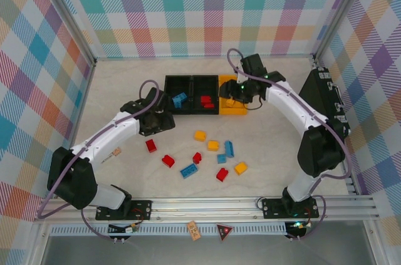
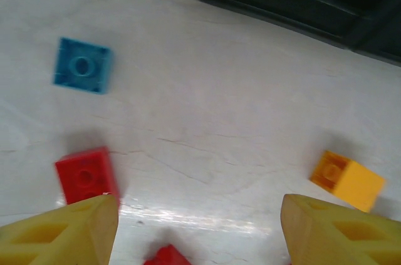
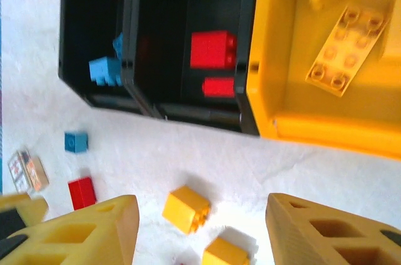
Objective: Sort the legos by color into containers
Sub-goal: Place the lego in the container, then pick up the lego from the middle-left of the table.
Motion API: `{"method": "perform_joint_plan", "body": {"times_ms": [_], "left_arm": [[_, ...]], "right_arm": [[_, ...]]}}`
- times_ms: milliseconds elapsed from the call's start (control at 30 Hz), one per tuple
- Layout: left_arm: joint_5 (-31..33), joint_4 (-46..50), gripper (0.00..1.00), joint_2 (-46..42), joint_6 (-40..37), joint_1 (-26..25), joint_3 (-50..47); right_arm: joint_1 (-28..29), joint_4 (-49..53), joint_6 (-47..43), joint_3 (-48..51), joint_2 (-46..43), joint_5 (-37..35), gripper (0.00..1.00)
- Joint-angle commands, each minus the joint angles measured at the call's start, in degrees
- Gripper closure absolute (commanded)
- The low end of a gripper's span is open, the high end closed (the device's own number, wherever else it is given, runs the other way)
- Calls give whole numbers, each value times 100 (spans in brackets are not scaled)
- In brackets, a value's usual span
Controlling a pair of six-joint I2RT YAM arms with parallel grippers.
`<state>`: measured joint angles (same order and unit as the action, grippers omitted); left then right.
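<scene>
Left gripper (image 2: 197, 221): jaws spread wide with nothing between them, hovering well above the table (image 2: 207, 121). No brick is centred under it. A red brick (image 2: 86, 176) sits just ahead of one fingertip and a yellow-orange brick (image 2: 348, 180) just ahead of the other. A blue brick (image 2: 83, 66) lies farther ahead on the red brick's side. The black bin holding blue pieces (image 2: 282, 2) is beyond them all. Right gripper (image 3: 200, 218): jaws apart and empty, high above the left edge of the yellow bin (image 3: 282, 89), which has a flat yellow plate (image 3: 346, 49) inside. The black bin with red bricks (image 3: 200, 114) stands beside the yellow bin. A loose yellow brick (image 3: 186, 208) lies on the table between its fingers and slightly ahead; a second yellow brick (image 3: 224, 252) lies closer in. Judgement: both arms are between picks, with roughly ten legos loose, so the task is about half done. For the left arm, pick one target, probably the red brick. Shift sideways until the brick is midway between the fingers, turn the wrist so the pads meet its flat sides, then descend and close. Risk: the bricks lie close together, so a careless descent may knock a neighbour or pinch two colours at once. For the right arm, the loose yellow brick needs a long drop. The second yellow brick must stay outside the jaws.
</scene>
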<state>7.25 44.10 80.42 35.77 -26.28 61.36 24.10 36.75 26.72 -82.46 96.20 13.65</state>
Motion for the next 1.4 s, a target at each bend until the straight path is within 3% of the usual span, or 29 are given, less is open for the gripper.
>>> {"method": "perform_joint_plan", "body": {"times_ms": [0,300,733,867,1133,1367], "left_arm": [[313,450,30,3,234,136,-97],[478,357,27,341,703,171,-656],[563,-3,25,861,810,173,-1008],[629,-114,31,1058,786,175,-1064],[556,-235,65,1129,565,174,-1011],[440,21,67,895,161,107,-499]], "right_arm": [[197,-362,-149,406,-411,245,44],[846,-1128,-365,1573,-1128,546,44],[1115,-1317,-246,1886,-1042,753,43],[1132,-1296,-230,1825,-999,701,44],[1176,-1281,-172,1820,-946,585,44],[1170,-1241,-137,1844,-1050,374,44]]}}
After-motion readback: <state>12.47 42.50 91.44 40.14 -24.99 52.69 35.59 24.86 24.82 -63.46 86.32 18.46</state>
